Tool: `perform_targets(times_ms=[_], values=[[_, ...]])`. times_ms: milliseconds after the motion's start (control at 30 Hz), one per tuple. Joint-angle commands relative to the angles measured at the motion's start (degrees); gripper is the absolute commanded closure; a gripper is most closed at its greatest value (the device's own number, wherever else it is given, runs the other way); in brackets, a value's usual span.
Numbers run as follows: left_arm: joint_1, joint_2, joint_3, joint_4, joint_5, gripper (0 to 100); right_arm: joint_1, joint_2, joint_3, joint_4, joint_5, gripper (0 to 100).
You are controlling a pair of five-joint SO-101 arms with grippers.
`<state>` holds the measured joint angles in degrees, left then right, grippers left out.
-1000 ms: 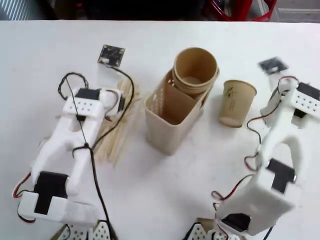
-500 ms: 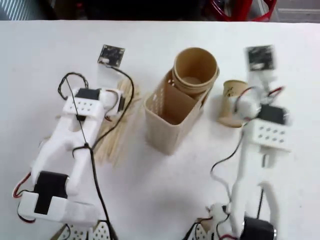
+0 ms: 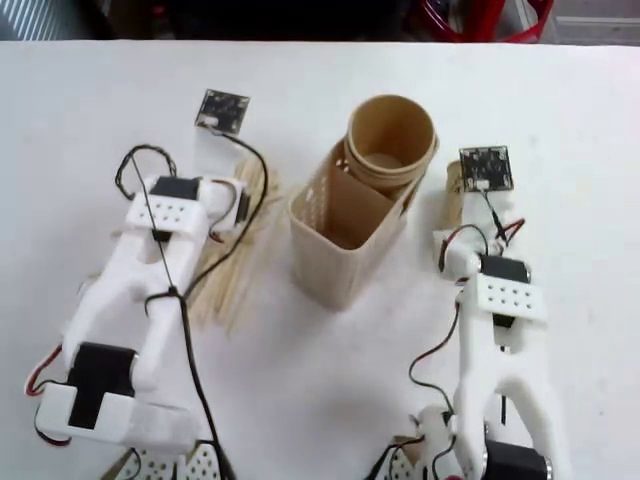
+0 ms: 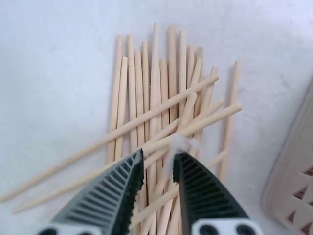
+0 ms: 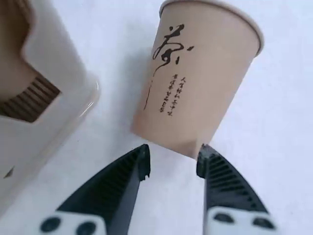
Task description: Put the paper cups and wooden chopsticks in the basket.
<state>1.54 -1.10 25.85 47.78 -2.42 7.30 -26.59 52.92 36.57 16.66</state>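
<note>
Swinging right gripper (image 5: 172,159) in to paper cup (image 5: 195,93) beside basket (image 3: 330,265).
Gaping wide at cup base, gripping nothing; holding left gripper (image 4: 157,166) barely parted, empty, over chopsticks (image 4: 156,93) left of basket.

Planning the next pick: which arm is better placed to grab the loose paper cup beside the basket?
Right. The right gripper is open close to the cup; the left gripper is over the chopsticks, beyond the basket.

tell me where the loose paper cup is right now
The loose paper cup lies on its side on the table just right of the basket in the high view, directly ahead of the open right gripper.
</note>
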Motion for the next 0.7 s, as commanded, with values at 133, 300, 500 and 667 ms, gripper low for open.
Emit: perform_targets(times_ms=[133, 300, 500, 667], values=[[0.13, -2.07, -0.26, -0.79, 0.26, 88, 6.46, 9.45, -7.30, 1.10, 2.29, 83.7], [0.40, -2.07, -0.26, -1.14, 0.26, 88, 15.52, 8.57, -18.20, 8.92, 0.70, 83.4], [0.31, -1.98, -0.26, -1.14, 0.26, 88, 4.97, 6.64, -28.75, 18.51, -7.30, 83.3], [0.13, -1.98, -0.26, -1.14, 0.26, 88, -1.71, 7.34, -28.31, 11.65, -7.47, 83.3]])
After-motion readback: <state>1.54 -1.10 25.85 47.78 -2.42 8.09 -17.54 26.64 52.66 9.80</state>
